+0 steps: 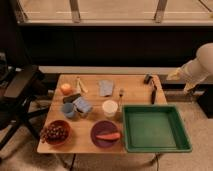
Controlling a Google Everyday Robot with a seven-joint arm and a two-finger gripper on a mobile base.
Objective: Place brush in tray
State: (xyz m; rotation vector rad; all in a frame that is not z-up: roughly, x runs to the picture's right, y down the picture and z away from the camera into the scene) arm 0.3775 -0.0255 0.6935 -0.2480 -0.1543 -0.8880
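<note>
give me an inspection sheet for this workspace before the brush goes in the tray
surface: wooden table, most items on its left half
job's things: brush lying on the table near the back right corner, outside the tray; green tray at front right, nothing seen in it
clutter: orange, grey cloth, fork, white cup, blue cup, purple plate, red bowl of dark fruit
grippers: gripper off the table's right side, beyond the brush, jaws open, holding nothing
cables: nothing seen
surroundings: black chair at left, window ledge behind
</note>
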